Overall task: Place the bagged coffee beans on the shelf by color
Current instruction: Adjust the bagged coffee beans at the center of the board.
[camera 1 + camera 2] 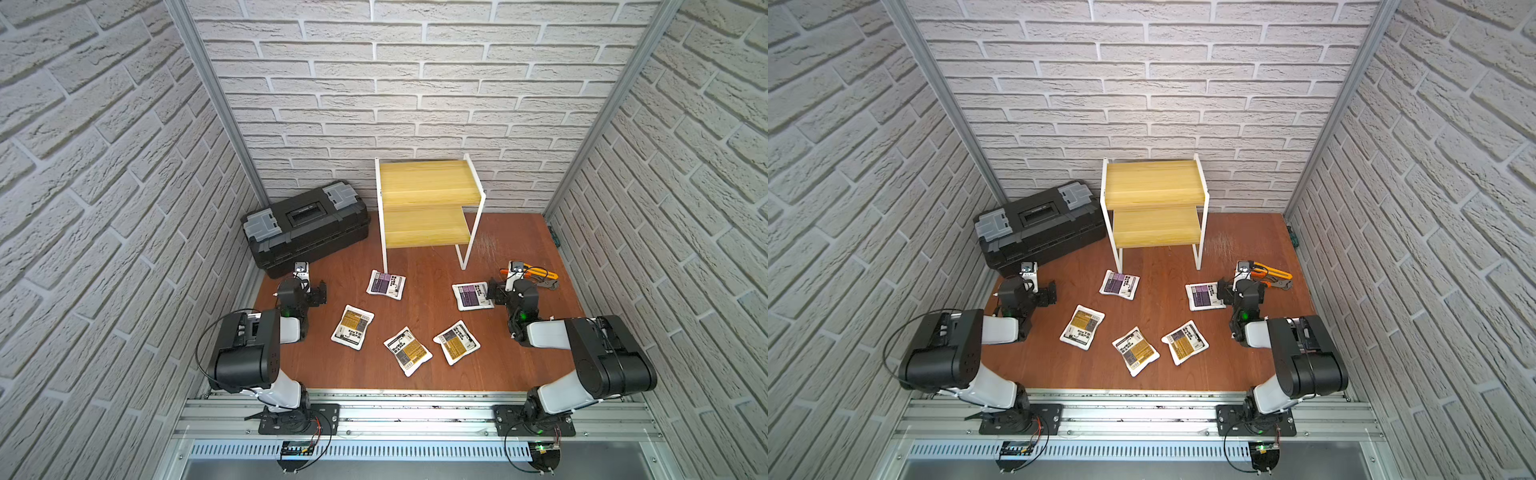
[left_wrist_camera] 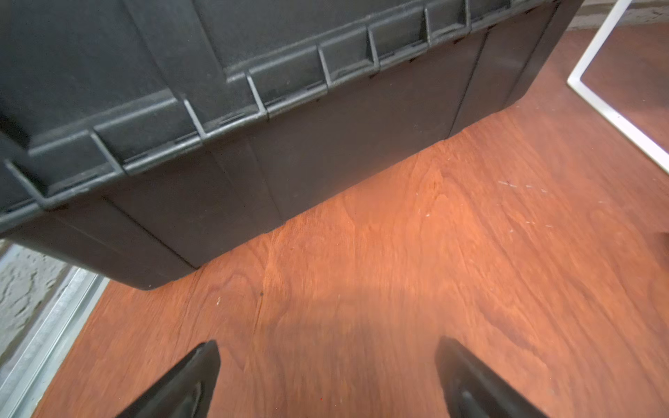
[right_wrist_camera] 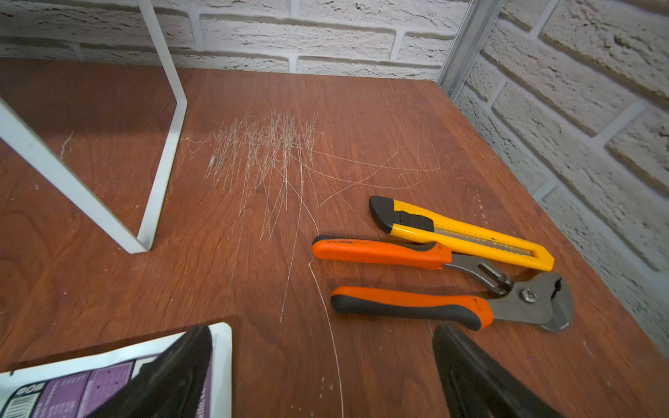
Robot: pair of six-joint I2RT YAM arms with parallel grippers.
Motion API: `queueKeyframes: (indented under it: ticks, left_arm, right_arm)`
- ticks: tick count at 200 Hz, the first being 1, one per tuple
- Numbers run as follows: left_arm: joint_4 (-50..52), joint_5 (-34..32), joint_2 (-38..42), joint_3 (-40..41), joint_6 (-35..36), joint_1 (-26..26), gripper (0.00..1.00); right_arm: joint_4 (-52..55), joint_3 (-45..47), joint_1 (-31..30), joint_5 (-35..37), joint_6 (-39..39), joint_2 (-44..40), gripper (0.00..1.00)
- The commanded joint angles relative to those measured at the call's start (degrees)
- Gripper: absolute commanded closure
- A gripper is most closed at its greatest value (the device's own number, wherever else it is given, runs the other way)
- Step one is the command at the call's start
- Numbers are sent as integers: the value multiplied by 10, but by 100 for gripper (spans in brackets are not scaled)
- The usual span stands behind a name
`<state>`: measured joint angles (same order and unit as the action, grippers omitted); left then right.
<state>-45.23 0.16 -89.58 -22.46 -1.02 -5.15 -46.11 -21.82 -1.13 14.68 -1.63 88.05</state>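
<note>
**brewbot_fan:** Anybody looked at this one? What's the layout?

**yam_watcher:** Yep. The shelf (image 1: 424, 187) stands at the back of the desk (image 1: 419, 257) against the brick wall, with a black toolbox (image 1: 305, 226) just beside it on the left arm's side. The coffee's all down on the desk in front of the shelf, five bags lying flat. The first purple bag (image 1: 386, 284) is near the shelf's front leg, and the second purple bag (image 1: 471, 296) is further toward the right arm. Closer to the arm bases there's a loose row: left orange bag (image 1: 352, 327), middle orange bag (image 1: 408, 350), right orange bag (image 1: 456, 341).

**brewbot_fan:** And the pincers, gripping anything?

**yam_watcher:** Nope. The right pincer (image 3: 322, 336) has its fingers spread wide with only desk between them. In the wrist view one finger (image 3: 173, 369) overlaps a corner of the second purple bag, but nobody could tell from that if it touches. Orange-handled pliers (image 3: 409, 304) and a yellow utility knife (image 3: 463, 235) lie side by side just past it. The left pincer (image 2: 325, 362) is spread apart too, over bare desk, facing the toolbox's side.
</note>
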Motion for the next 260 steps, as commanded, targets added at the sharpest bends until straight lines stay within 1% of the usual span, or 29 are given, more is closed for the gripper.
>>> queueKeyframes:
  ticks: [1,91,112,123,134,144,158,177,196,213,231,242,249,260]
  left_arm:
    - [-31,6,8,-7,3,-2,1]
    - [-31,6,7,-7,4,-1,2]
    - [-38,24,10,-2,-2,-10,2]
    - [-42,26,12,0,-2,-11,1]
    - [-8,11,28,-13,-9,-11,1]
    - [49,4,52,-36,-11,-11,1]
    - [138,4,85,-67,-16,-11,2]
    - [205,4,138,-75,-33,-11,1]
    - [291,-2,196,-85,-57,-6,1]
    - [382,-29,251,-97,-65,17,2]
    - [448,-61,311,-105,-69,57,1]
    - [486,-79,348,-113,-89,81,2]
    - [515,-73,367,-122,-111,88,2]
    - [572,-45,387,-145,-150,92,1]
  right_arm:
    - [-28,-1,-1,-2,4,-14,1]
    - [-26,-3,-1,-2,3,-12,1]
    - [-33,2,-2,-2,4,-16,0]
    - [-26,-2,-2,14,-1,-30,1]
    - [64,-30,-2,33,-10,-74,1]
    - [193,-74,-2,45,-34,-113,0]
    - [363,-145,-1,49,-75,-146,1]
    - [496,-202,-1,49,-135,-172,0]
    - [583,-233,0,48,-180,-203,0]
    - [655,-256,1,52,-233,-234,1]
    - [707,-269,1,0,-245,-260,1]
    - [737,-273,1,-35,-256,-272,1]
    - [756,-275,0,-63,-260,-278,1]
    - [784,-273,1,-111,-266,-284,1]
